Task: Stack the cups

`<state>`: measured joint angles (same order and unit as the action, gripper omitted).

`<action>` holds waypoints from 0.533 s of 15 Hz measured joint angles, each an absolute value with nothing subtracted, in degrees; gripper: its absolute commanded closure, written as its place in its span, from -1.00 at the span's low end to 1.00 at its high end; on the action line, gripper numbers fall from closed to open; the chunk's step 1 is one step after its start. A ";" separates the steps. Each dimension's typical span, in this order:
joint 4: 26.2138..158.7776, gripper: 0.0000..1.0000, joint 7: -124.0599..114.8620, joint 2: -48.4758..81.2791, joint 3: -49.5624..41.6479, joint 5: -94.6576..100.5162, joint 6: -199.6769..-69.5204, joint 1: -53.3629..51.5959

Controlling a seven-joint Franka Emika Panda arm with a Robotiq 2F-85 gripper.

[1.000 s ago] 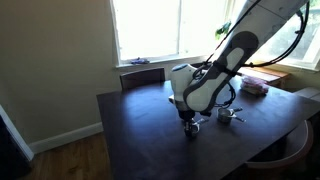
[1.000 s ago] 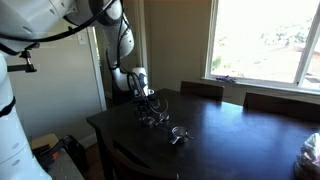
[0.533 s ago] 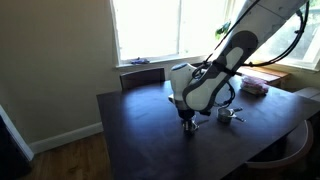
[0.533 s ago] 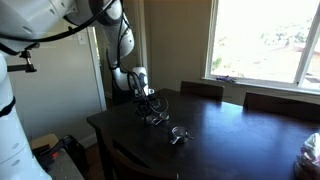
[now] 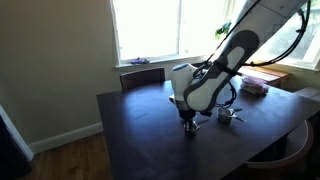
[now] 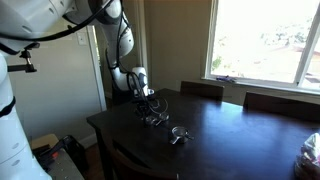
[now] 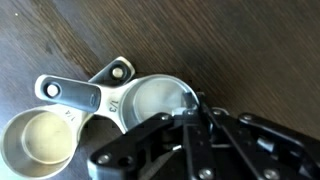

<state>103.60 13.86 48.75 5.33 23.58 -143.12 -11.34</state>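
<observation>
The fingers closed in the last second: they hang as low over the desk (image 7: 60,30) as before, drawn close at the rim of the larger cup (image 7: 150,100), though I cannot tell whether they pinch it. Just beyond lies the smaller cup (image 7: 38,140), handles crossing; two more, nested together, sit apart. Stacking seems already begun.
</observation>
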 measured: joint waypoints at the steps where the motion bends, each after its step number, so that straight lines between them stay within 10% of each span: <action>1: 104.51 0.88 13.17 48.21 5.16 23.62 -143.48 -11.49; 8: 111.82 0.91 9.56 41.59 3.53 23.83 -146.45 -13.03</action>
